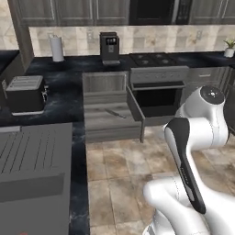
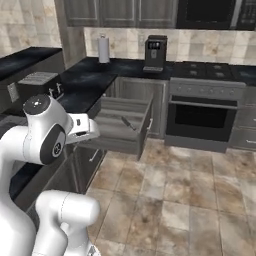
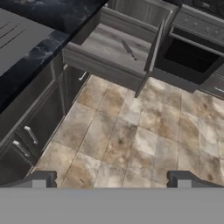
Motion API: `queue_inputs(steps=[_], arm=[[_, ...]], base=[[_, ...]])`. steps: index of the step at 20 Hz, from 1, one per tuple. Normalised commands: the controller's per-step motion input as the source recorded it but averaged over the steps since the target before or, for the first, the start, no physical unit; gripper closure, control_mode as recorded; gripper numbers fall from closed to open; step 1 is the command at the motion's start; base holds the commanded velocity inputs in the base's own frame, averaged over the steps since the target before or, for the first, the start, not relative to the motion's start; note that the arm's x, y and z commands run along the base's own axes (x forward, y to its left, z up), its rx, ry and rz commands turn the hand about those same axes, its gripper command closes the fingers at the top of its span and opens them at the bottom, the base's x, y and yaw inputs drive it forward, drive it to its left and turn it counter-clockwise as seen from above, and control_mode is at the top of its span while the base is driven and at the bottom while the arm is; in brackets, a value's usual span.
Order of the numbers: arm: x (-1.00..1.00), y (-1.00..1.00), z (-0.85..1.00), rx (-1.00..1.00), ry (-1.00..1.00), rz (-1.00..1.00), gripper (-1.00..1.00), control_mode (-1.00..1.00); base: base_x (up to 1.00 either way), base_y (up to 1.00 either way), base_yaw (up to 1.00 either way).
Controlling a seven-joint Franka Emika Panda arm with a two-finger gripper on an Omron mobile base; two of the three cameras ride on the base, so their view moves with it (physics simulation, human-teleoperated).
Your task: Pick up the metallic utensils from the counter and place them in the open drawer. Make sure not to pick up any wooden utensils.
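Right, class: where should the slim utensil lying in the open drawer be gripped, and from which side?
Probably mid-shaft, from above: the slim utensil lies flat and diagonal on the open drawer floor, walls around it, so jaws straddle its narrow width.

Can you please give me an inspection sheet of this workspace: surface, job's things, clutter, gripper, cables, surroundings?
Surface: black marbled counter, glossy.
Job's things: open drawer pulled out, one slim grey utensil lying inside; utensils on the counter cannot be made out.
Clutter: toaster, paper towel roll, coffee machine.
Gripper: gripper open, holding nothing, over the tiled floor.
Cables: nothing seen.
Surroundings: oven beside the drawer, potted plant far right.
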Motion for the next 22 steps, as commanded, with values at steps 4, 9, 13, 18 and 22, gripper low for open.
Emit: queue_inputs(steps=[4, 9, 13, 18, 22], arm=[[0.0, 0.0, 0.0, 0.0, 0.0, 0.0, -1.0, 1.0], [0.0, 0.0, 0.0, 0.0, 0.0, 0.0, -1.0, 1.0], [0.0, 0.0, 0.0, 0.0, 0.0, 0.0, -1.0, 1.0], [0.0, 0.0, 0.0, 0.0, 0.0, 0.0, -1.0, 1.0], [0.0, 0.0, 0.0, 0.0, 0.0, 0.0, -1.0, 1.0]], base=[[-1.0, 0.0, -0.04], [-1.0, -0.12, -0.02], [-1.0, -0.23, 0.0], [-1.0, -0.26, 0.0], [-1.0, -0.33, -0.01]])
